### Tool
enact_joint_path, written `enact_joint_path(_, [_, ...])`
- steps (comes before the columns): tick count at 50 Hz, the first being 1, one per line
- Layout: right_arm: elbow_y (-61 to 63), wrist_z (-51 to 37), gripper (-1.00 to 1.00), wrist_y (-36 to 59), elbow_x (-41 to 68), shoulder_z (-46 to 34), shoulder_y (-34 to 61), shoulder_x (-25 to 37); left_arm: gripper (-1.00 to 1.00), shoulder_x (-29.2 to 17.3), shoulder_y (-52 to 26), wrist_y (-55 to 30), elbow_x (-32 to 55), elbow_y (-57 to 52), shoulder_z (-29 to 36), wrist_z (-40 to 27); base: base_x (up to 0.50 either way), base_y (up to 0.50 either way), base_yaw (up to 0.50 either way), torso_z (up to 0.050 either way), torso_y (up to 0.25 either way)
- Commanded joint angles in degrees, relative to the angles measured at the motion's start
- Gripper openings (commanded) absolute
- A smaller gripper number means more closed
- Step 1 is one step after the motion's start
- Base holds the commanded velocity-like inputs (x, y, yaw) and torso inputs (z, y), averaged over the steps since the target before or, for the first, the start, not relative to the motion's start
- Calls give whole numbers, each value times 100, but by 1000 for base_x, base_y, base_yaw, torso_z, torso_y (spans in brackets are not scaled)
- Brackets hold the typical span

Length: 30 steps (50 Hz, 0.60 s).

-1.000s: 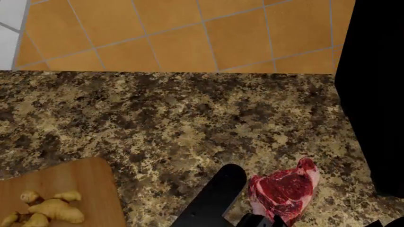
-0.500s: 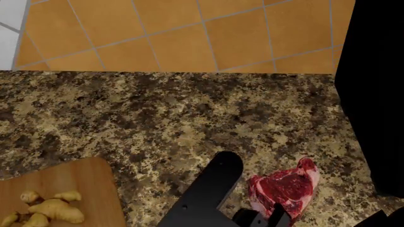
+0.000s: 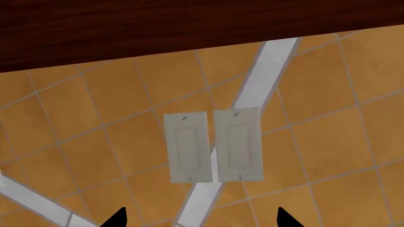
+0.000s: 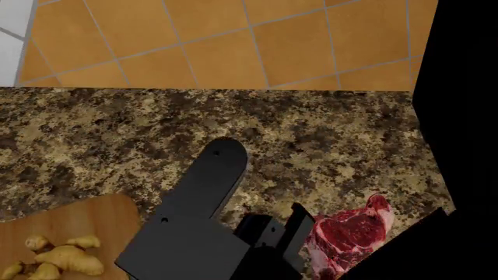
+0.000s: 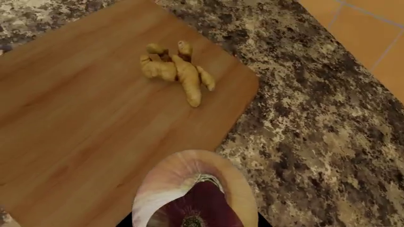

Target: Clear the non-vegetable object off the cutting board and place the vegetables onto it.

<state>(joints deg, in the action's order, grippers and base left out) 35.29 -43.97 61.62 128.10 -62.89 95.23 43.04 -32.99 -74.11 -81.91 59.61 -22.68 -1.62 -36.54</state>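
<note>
The steak (image 4: 350, 233) lies on the granite counter, right of the cutting board (image 4: 101, 221). The ginger root (image 4: 58, 256) lies on the board near its corner; it also shows in the right wrist view (image 5: 177, 71). My right gripper (image 5: 196, 224) is shut on the onion (image 5: 189, 184) and holds it above the board (image 5: 82, 118), close to its edge. In the head view my right arm (image 4: 195, 216) stretches between the steak and the board and hides the onion. My left gripper (image 3: 200, 220) is open and empty, facing the tiled wall.
The speckled granite counter (image 4: 311, 140) runs back to an orange tiled wall (image 4: 233, 41). A tall black body (image 4: 459, 116) stands at the right. Two white wall switches (image 3: 215, 146) sit under a dark wood cabinet (image 3: 189, 28).
My right arm has swung left and further over the counter, from beside the steak toward the board. The steak and the ginger have not moved.
</note>
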Motion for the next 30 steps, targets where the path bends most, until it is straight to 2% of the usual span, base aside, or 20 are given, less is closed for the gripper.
enact_joint_path(1, [-295,631,-100,118,-721,211,-246,-612,100,57,59,97,80,35,-85,176,0,0,0,0,0])
enact_joint_path(30, [-974,1666,-100,48,-1917,167,-656,-1692,100,-144,12,259,82,64,81,154,0,0,0,0,0])
